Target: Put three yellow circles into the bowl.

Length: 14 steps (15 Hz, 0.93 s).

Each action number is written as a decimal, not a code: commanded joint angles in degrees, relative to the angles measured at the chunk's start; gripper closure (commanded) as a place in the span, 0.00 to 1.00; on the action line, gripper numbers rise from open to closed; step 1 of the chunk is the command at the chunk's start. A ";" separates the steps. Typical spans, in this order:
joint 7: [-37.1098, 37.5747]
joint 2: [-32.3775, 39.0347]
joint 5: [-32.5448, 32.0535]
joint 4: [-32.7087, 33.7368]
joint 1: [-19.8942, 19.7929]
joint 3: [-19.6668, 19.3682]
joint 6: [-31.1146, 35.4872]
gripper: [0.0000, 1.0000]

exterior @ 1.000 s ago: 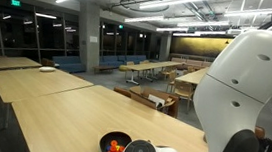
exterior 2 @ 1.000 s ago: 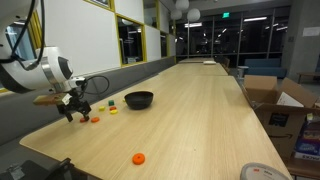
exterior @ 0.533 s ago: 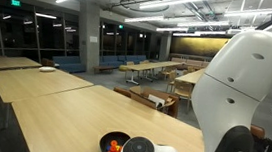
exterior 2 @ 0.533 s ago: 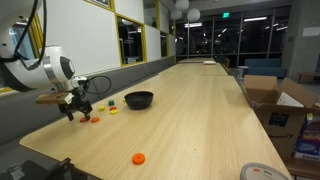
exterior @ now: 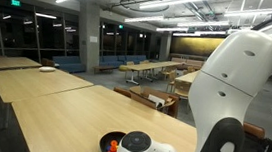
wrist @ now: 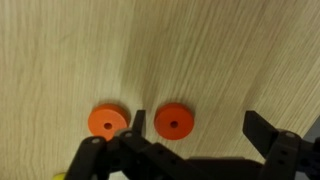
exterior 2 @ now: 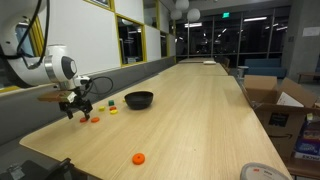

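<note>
The black bowl (exterior 2: 139,99) stands on the long wooden table, and it also shows at the bottom of an exterior view (exterior: 105,140), partly behind the robot. A small yellow piece (exterior 2: 113,110) lies just left of the bowl. My gripper (exterior 2: 76,109) hangs low over the table, left of the bowl and apart from it. In the wrist view the gripper (wrist: 200,128) is open and empty. An orange disc (wrist: 173,121) lies on the table between its fingers and another orange disc (wrist: 107,121) lies just outside. A yellow sliver (wrist: 62,177) shows at the bottom edge.
An orange disc (exterior 2: 95,120) lies by the gripper and another orange disc (exterior 2: 138,158) lies nearer the table's front edge. A green piece (exterior 2: 113,102) sits next to the yellow one. A window wall runs behind the arm. Cardboard boxes (exterior 2: 270,105) stand right of the table.
The arm has shifted slightly, with the gripper staying open over the orange discs. Nothing on the table has moved.
</note>
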 commanded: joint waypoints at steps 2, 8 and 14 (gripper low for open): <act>-2.78 0.24 1.85 1.53 -2.03 1.51 -1.34 0.00; -3.29 0.50 1.62 1.98 -3.02 1.81 -2.40 0.00; -3.53 0.96 1.68 2.34 -3.85 2.57 -3.14 0.00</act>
